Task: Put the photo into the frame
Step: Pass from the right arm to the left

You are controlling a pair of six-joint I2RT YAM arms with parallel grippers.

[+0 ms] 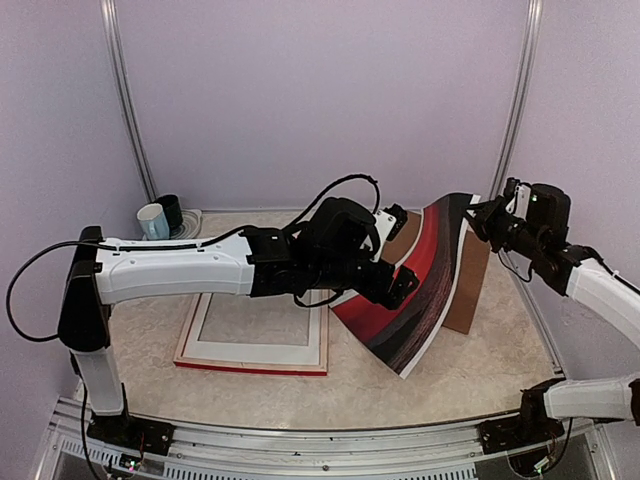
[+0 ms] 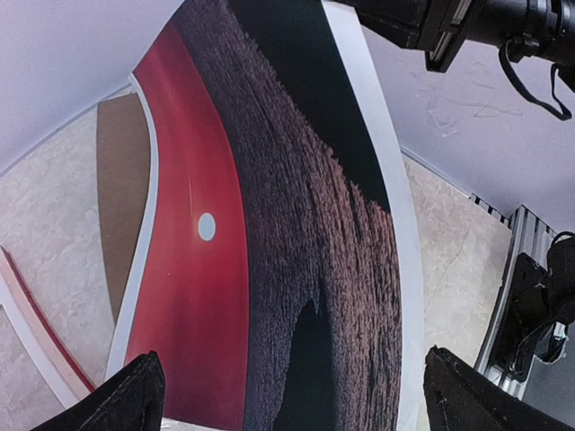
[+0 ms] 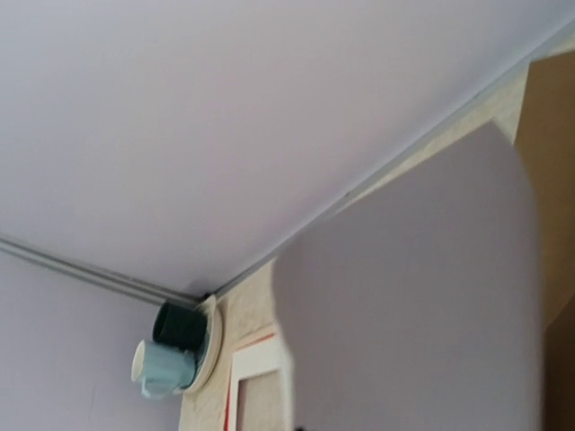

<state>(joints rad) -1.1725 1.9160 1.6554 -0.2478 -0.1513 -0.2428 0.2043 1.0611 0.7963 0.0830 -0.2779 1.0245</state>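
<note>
**Sunset print hangs curved from one gripper, right beside the frame**

From above, the rectangular print of a red sunset sky, the photo (image 1: 425, 300), bows in the air. Its top edge is pinched in the clenched right gripper (image 1: 487, 218) and its lower corner is down near the speckled table (image 1: 500, 380). The large red-faced, pale-wood frame (image 1: 250, 366) lies flat to the left, apart from the photo, and a plain brown backing board (image 1: 468, 290) lies flat beneath the photo. The left wrist view shows the left gripper (image 2: 301, 404) spread wide and holding nothing, with the photo's printed face filling the space ahead. The right wrist view shows the photo's pale back, its own fingers hidden. The sheet looks light, floppy and easily creased, so the bare white margin at an edge seems the safest place to grip.
</note>
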